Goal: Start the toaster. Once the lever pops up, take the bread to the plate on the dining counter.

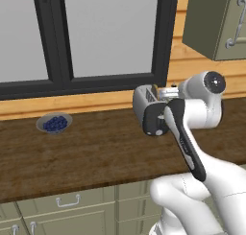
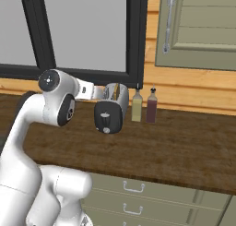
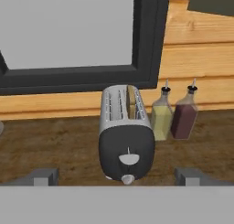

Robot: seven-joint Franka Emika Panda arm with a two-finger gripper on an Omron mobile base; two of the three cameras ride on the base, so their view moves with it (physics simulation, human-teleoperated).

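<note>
- You have the gripper [image 3: 117,176] spread as wide as it goes, with nothing held between its two fingertips [image 3: 45,176]; they stand short of the toaster's front end, clear of it.
- Your toaster [image 3: 125,137] stands on the dark wood worktop [image 1: 86,152], close to the back edge under the black-framed window [image 1: 96,37], with its black end panel and round knob turned towards the front edge.
- In the hand view you can see the bread [image 3: 131,102] sitting in the right-hand slot, its brown top edge showing just above the slot; the left-hand slot shows light grey bars.
- In the right base view the bread [image 2: 116,91] shows as a thin brown strip at the top of the toaster [image 2: 111,109].
- Just beside the toaster, on its right as you look from the front edge, stand two bottles near the back edge: a yellow bottle [image 3: 161,118] next to the toaster, then a dark red bottle [image 3: 184,116] touching or nearly touching the yellow one.
- Far along the worktop to the left, near the back edge, you have a grey dish of blue berries [image 1: 54,123], well apart from the toaster [image 1: 144,107].
- Your arm reaches over the worktop at toaster height, hiding part of the toaster in the left base view.
- Green cabinet drawers [image 2: 138,193] sit below the front edge, and a green wall cupboard [image 2: 198,29] hangs above the right end.
</note>
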